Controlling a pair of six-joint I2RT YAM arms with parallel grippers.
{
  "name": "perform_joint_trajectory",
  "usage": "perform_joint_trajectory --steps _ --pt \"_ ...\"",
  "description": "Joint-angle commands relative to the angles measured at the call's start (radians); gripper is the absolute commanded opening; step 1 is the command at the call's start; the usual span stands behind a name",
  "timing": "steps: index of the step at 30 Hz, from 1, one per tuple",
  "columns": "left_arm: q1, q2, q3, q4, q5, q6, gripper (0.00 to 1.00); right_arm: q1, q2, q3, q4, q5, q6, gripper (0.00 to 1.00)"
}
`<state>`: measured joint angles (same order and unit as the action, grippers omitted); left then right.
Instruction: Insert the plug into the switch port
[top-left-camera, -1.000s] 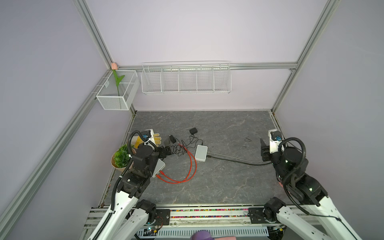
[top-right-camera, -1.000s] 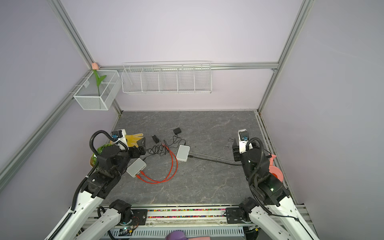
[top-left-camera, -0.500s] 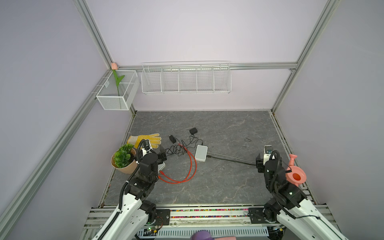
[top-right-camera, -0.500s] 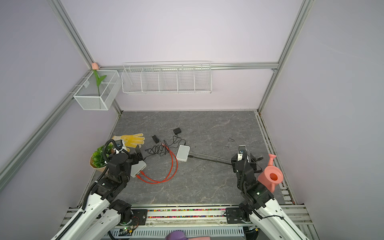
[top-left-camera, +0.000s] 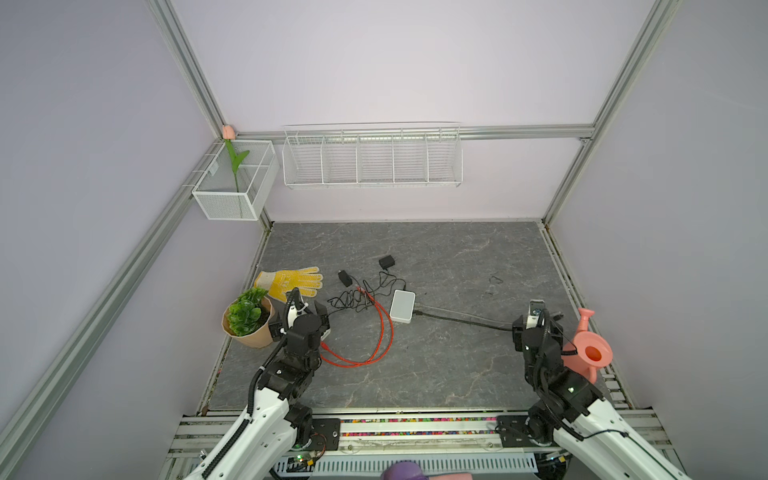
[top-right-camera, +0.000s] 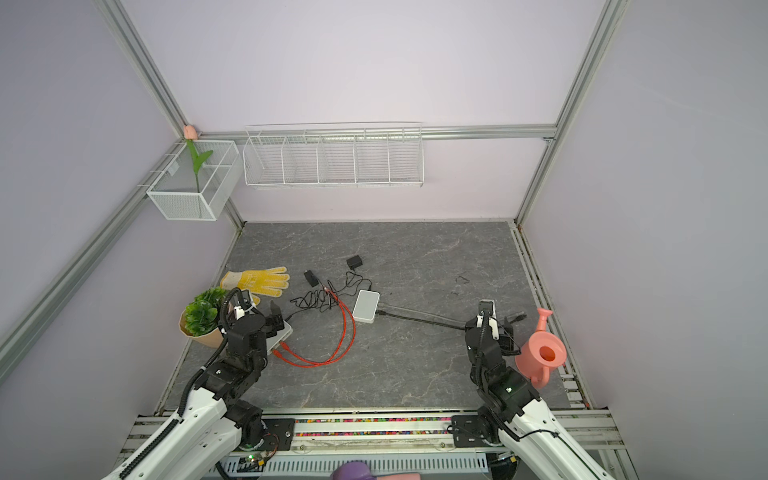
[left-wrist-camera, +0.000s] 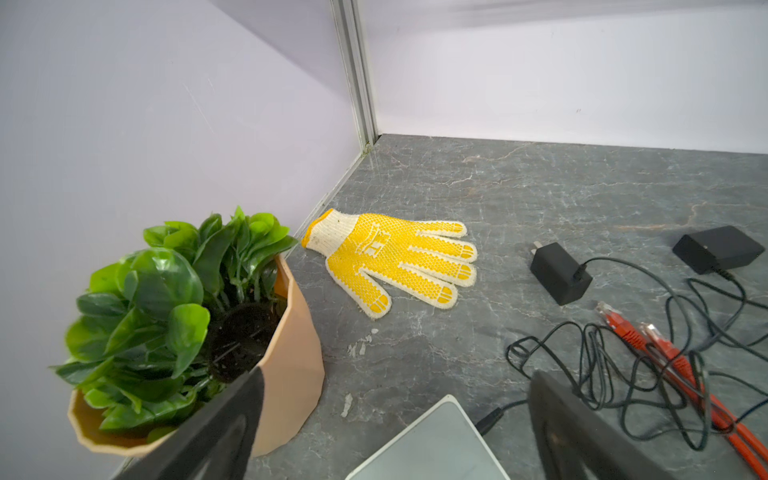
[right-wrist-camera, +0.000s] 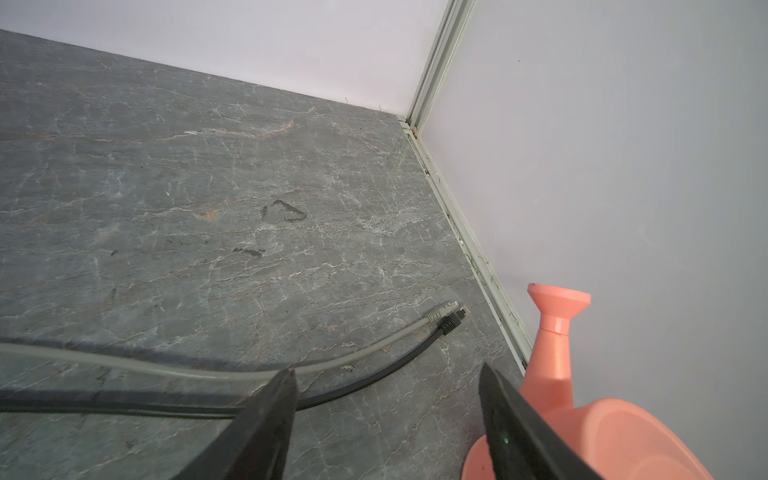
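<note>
- Left wrist view: a potted plant (left-wrist-camera: 199, 324) stands on the counter (left-wrist-camera: 540, 187), with a yellow glove (left-wrist-camera: 395, 262) lying flat near it.
- Beside the pot, the left end effector (left-wrist-camera: 397, 378) gapes wide, gripping nothing; a white switch (left-wrist-camera: 432, 449) lies below, between its fingers (left-wrist-camera: 232, 424).
- Just right of it lie red Ethernet cables (left-wrist-camera: 633, 337); a second white switch (top-left-camera: 402, 306) sits mid-counter.
- From that switch grey and black cables (right-wrist-camera: 166, 369) run rightward; their free plugs (right-wrist-camera: 442, 310) lie on the counter ahead of the right end effector (right-wrist-camera: 386, 370), spread open and empty, beside a pink watering can (right-wrist-camera: 557, 365).
</note>
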<state>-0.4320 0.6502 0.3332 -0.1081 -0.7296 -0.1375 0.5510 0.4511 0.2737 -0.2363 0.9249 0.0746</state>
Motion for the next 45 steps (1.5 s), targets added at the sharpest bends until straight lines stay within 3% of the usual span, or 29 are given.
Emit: perform_joint_trajectory --steps 1,8,19,27,40,41,45 --pt "0.002 0.017 -0.024 0.031 -0.021 -0.002 0.99 -0.006 0.006 -0.034 0.074 0.027 0.007 0.74" --pt "0.001 0.036 -0.068 0.072 -0.002 -0.022 1.00 -0.021 0.061 -0.061 0.144 0.072 0.040 0.86" --pt "0.002 0.030 -0.069 0.070 0.024 -0.016 1.00 -0.088 0.230 -0.034 0.197 0.038 0.083 0.90" --pt "0.003 0.047 -0.071 0.101 0.018 -0.009 1.00 -0.092 0.294 -0.040 0.314 0.028 0.016 0.91" --pt "0.003 0.158 -0.098 0.330 -0.066 0.014 1.00 -0.176 0.371 -0.072 0.543 -0.057 -0.039 1.00" --pt "0.003 0.162 -0.103 0.345 -0.072 0.016 1.00 -0.179 0.386 -0.072 0.562 -0.062 -0.043 0.90" --pt "0.004 0.174 -0.113 0.395 -0.082 0.034 1.00 -0.195 0.442 -0.065 0.624 -0.072 -0.056 0.89"
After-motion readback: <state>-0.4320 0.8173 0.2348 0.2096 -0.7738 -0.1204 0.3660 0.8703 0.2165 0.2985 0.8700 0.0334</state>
